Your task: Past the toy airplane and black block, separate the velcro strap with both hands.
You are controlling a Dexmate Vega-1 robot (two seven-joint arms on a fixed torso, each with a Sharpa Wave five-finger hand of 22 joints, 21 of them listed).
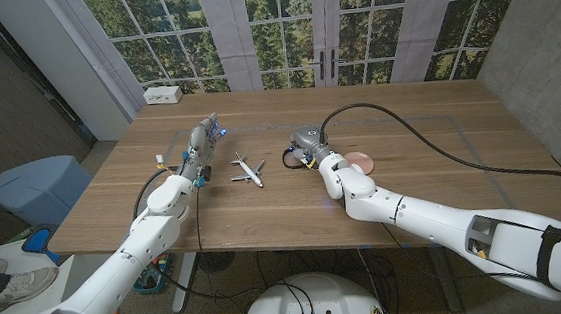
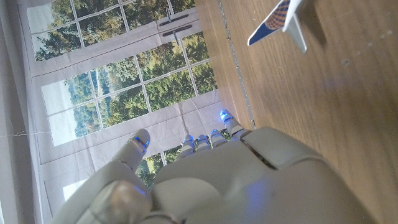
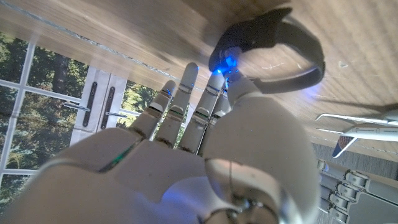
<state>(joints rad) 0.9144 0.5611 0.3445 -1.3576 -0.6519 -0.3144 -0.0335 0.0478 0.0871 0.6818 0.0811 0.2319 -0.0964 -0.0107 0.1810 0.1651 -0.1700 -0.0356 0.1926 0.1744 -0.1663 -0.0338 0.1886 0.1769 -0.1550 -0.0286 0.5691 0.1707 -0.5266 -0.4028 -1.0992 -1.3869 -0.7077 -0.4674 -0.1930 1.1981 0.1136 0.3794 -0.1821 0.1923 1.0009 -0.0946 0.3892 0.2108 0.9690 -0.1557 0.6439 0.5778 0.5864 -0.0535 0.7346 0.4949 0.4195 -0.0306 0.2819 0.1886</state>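
Note:
The black velcro strap (image 3: 283, 46) lies as a curled loop on the wooden table (image 1: 409, 127), and shows as a dark patch (image 1: 292, 156) beside my right hand (image 1: 310, 145). The thumb and a fingertip (image 3: 227, 63) of my right hand (image 3: 205, 155) close on the strap's end, while the other fingers reach out straight and apart with nothing between them. The white toy airplane (image 1: 247, 170) sits between my hands; its tail (image 2: 280, 18) and its wing (image 3: 357, 124) also show. My left hand (image 1: 202, 143) stands left of the plane, fingers apart (image 2: 217, 180) and empty.
A pink round disc (image 1: 361, 159) lies just right of my right hand. A white box (image 1: 163, 94) sits at the table's far left corner. A black cable (image 1: 429, 130) runs across the table's right half. A blue bin (image 1: 37, 186) stands on the floor to the left.

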